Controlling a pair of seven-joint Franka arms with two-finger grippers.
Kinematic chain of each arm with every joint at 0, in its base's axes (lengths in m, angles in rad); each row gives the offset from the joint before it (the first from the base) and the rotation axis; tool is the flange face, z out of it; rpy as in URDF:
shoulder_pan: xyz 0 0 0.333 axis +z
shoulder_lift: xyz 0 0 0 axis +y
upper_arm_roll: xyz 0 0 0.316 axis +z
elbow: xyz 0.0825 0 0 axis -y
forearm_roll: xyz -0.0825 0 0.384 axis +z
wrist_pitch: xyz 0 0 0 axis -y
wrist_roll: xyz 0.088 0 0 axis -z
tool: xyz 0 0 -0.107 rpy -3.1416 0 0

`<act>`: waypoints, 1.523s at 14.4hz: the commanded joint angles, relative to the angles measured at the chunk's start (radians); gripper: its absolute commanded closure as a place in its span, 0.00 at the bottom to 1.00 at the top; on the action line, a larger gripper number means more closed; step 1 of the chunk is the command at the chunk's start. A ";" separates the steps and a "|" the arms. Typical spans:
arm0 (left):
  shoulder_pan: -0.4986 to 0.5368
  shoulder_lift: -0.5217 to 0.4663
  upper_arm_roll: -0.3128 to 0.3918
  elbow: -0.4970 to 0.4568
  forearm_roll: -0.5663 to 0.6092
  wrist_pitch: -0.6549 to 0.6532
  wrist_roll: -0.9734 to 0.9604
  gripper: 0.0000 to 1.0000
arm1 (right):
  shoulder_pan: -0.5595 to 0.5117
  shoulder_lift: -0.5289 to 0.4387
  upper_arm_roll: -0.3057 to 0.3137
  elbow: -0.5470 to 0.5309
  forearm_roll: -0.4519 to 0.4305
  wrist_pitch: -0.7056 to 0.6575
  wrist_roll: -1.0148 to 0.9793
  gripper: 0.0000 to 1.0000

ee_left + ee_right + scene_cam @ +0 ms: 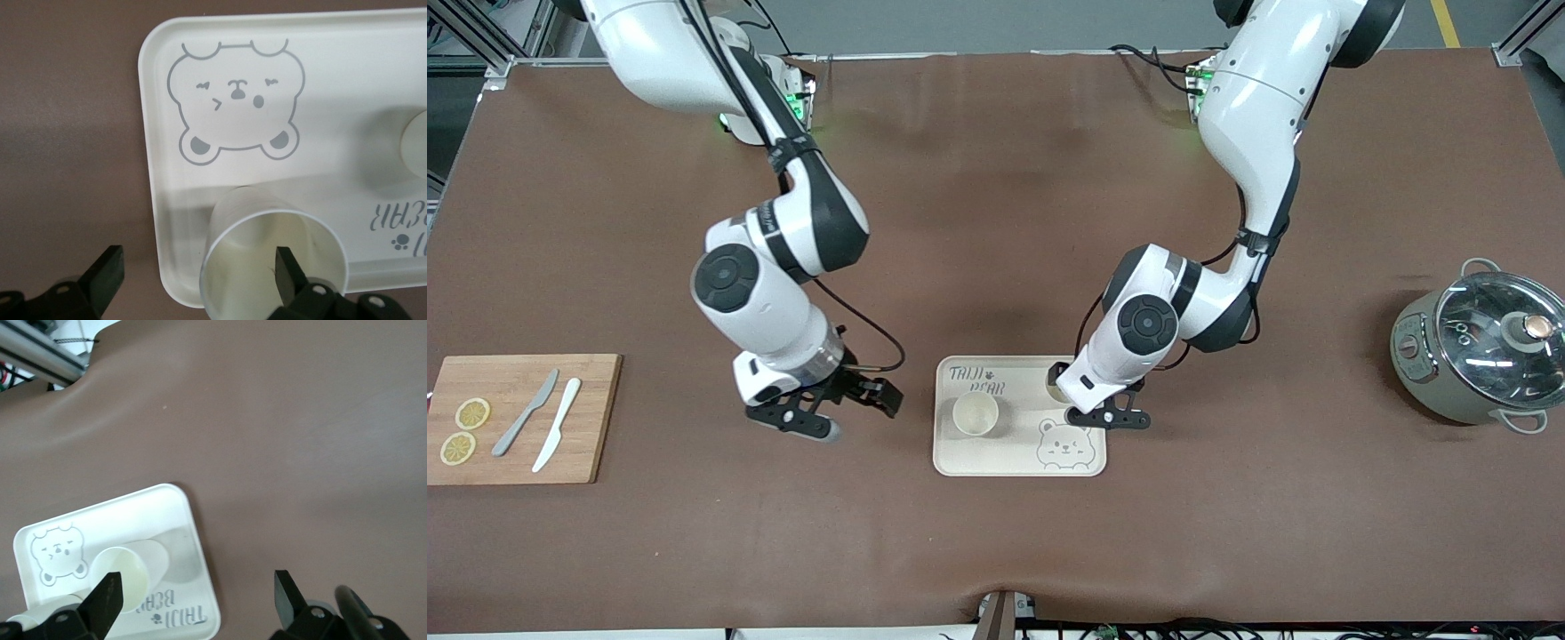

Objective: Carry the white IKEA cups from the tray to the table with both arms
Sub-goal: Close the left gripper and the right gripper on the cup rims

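Observation:
Two white cups stand on the bear-printed tray. One cup stands free at the tray's right-arm end. The other cup is at the tray's corner toward the left arm and is mostly hidden under the left arm. In the left wrist view my left gripper is open. One finger is inside this cup, the other is over the bare table beside the tray. My left gripper sits low over that corner. My right gripper is open and empty over the table beside the tray.
A wooden cutting board with two lemon slices and two knives lies at the right arm's end. A grey-green pot with glass lid stands at the left arm's end. The right wrist view shows the tray and both cups.

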 commanded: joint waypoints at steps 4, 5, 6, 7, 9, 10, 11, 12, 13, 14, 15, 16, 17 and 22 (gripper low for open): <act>-0.004 0.020 0.005 -0.005 -0.009 0.022 -0.006 0.00 | 0.062 0.095 -0.010 0.072 0.002 0.057 0.045 0.00; -0.005 0.023 0.005 -0.003 -0.009 0.023 -0.004 0.00 | 0.066 0.099 -0.010 0.072 0.001 0.062 0.045 0.00; -0.005 0.023 0.005 -0.003 -0.009 0.023 -0.007 0.00 | 0.066 0.105 -0.010 0.072 0.001 0.063 0.045 0.00; -0.007 0.023 0.004 -0.003 -0.021 0.023 -0.038 0.37 | 0.068 0.112 -0.010 0.072 -0.001 0.066 0.045 0.00; -0.013 0.023 0.005 -0.002 -0.005 0.022 -0.119 1.00 | 0.074 0.129 -0.010 0.072 -0.002 0.089 0.045 0.00; -0.013 0.023 0.005 -0.002 0.000 0.023 -0.119 1.00 | 0.074 0.140 -0.010 0.072 -0.002 0.104 0.045 0.00; -0.013 0.023 0.005 -0.002 0.005 0.023 -0.119 1.00 | 0.079 0.155 -0.010 0.072 0.001 0.130 0.046 0.00; -0.013 0.025 0.005 -0.002 0.005 0.023 -0.119 1.00 | 0.094 0.171 -0.010 0.072 0.002 0.161 0.046 0.00; -0.012 0.026 0.005 -0.002 0.009 0.023 -0.118 1.00 | 0.102 0.184 -0.010 0.072 0.002 0.184 0.054 0.00; -0.013 0.026 0.005 -0.002 0.011 0.023 -0.118 1.00 | 0.103 0.195 -0.010 0.073 0.002 0.200 0.069 0.00; -0.012 0.025 0.005 -0.002 0.012 0.023 -0.118 1.00 | 0.105 0.200 -0.010 0.072 0.001 0.207 0.072 0.00; -0.010 0.025 0.005 -0.002 0.012 0.023 -0.118 1.00 | 0.106 0.204 -0.010 0.073 0.001 0.209 0.072 0.00; -0.009 0.023 0.005 -0.002 0.012 0.023 -0.116 1.00 | 0.108 0.206 -0.010 0.073 0.001 0.209 0.074 0.00; 0.008 -0.012 0.018 -0.005 0.025 0.019 -0.124 1.00 | 0.117 0.226 -0.010 0.073 0.001 0.239 0.074 0.00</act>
